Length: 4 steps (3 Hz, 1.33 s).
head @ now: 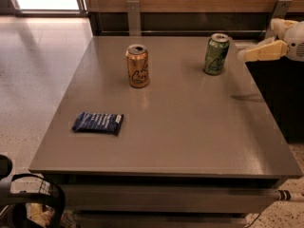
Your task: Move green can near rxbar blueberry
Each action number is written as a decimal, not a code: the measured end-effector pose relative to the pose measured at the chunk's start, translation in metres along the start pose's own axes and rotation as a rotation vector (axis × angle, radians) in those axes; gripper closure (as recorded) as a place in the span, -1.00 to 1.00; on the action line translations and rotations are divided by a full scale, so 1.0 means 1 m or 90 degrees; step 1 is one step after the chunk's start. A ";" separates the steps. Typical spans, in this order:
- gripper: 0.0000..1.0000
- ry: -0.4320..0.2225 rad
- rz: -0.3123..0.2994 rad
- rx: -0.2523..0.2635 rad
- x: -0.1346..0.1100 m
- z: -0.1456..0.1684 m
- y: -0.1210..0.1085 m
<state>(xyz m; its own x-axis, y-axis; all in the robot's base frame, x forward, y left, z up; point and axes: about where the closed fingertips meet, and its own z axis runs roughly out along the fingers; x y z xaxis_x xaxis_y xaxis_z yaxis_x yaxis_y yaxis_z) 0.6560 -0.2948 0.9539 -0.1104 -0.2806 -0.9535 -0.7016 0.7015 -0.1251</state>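
The green can [216, 54] stands upright at the far right of the grey table [190, 127]. The rxbar blueberry [98, 122], a flat dark blue wrapper, lies near the table's front left. My gripper [244, 55] comes in from the right edge, just right of the green can and a little apart from it, at about the can's height. Its pale fingers [261, 50] point left toward the can.
An orange-gold can [137, 66] stands upright at the far middle-left of the table. A wood-panelled wall with metal brackets [133, 15] runs behind the table. A dark cabinet [280, 99] stands to the right. Part of the robot base [23, 203] shows at bottom left.
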 end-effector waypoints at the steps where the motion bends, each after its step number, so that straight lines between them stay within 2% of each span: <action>1: -1.00 -0.006 0.001 -0.006 0.003 0.018 -0.003; 2: -1.00 -0.025 -0.002 -0.016 0.004 0.042 -0.008; 4: -1.00 -0.086 0.026 -0.049 0.023 0.096 -0.004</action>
<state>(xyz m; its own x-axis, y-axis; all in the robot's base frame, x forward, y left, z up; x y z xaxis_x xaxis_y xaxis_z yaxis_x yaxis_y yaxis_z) 0.7234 -0.2414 0.9060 -0.0481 -0.1587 -0.9862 -0.7510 0.6567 -0.0691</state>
